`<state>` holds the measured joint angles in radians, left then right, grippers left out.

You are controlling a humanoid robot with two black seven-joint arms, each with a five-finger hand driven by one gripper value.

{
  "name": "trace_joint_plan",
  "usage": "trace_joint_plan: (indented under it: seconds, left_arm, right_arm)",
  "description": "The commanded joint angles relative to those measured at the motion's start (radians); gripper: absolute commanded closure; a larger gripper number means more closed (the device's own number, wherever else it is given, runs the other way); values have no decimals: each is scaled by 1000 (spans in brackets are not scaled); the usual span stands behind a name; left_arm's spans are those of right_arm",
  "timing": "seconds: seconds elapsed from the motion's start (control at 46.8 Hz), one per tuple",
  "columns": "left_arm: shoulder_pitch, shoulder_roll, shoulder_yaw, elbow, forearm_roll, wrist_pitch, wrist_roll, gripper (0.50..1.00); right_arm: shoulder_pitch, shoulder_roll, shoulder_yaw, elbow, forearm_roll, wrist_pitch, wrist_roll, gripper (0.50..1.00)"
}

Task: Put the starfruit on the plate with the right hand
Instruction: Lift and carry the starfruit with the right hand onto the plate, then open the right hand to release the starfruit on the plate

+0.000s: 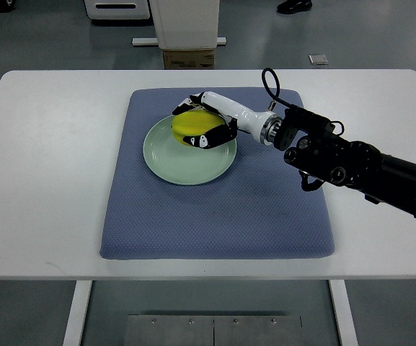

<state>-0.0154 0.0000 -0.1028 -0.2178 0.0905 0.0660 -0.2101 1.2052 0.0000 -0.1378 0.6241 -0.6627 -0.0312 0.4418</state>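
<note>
The right hand [206,121] was wrapped around the starfruit [191,125], fingers closed on it. Fruit sat over the plate's [186,167] far edge, so moving it further in and lowering it seemed left before a release.

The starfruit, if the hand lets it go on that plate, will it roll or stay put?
Probably it stays: the starfruit sits over the plate, whose raised rim should catch it. The right hand wraps it without visible denting, so it seems firm. Its rounded shape might rock slightly.

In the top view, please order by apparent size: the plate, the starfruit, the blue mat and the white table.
Largest to smallest:
1. white table
2. blue mat
3. plate
4. starfruit, partly covered by the right hand
</note>
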Motion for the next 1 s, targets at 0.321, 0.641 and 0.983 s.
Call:
trace_joint_plan:
  seconds: [0.321,0.641,0.983]
  left_arm:
    - [0,0,0,0,0,0,0,500]
    - [0,0,0,0,0,0,0,500]
    - [0,0,0,0,0,0,0,500]
  right_arm:
    - [-44,0,-26,6,0,-1,-8,1000]
    - [-59,0,-26,8,8,1,-17,913]
    - [-67,0,-22,9,11,1,-23,515]
